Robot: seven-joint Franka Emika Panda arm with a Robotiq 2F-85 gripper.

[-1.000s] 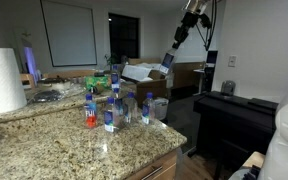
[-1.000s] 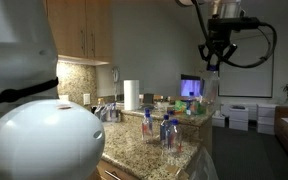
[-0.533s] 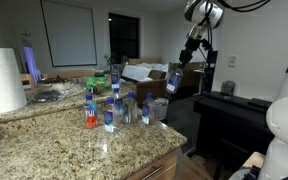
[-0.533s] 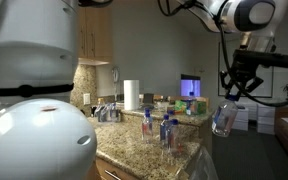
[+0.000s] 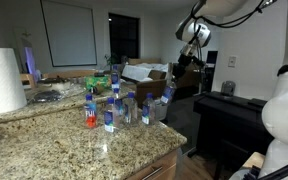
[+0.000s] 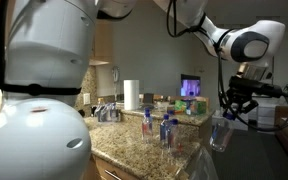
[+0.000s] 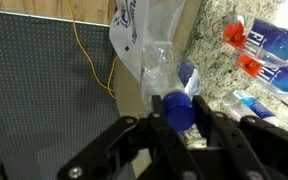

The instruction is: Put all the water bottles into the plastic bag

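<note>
So the tool (image 7: 177,116) is clenched tight on the top of a clear ribbed blue-capped plastic water bottle (image 7: 159,65), hanging just off the speckled granite counter (image 7: 219,35), right by the crinkly whitish plastic bag (image 7: 134,30).

Speckled granite countertop (image 5: 74,150) — a cluster of upright water bottles (image 5: 119,110) (one red-labelled), a paper-towel roll (image 5: 2,80) further along.

We see one clear, blue-capped water bottle (image 7: 160,68) held near the pale plastic bag (image 7: 130,22), the other bottles (image 5: 112,110) standing upright, clustered on the granite counter (image 5: 44,150).
</note>
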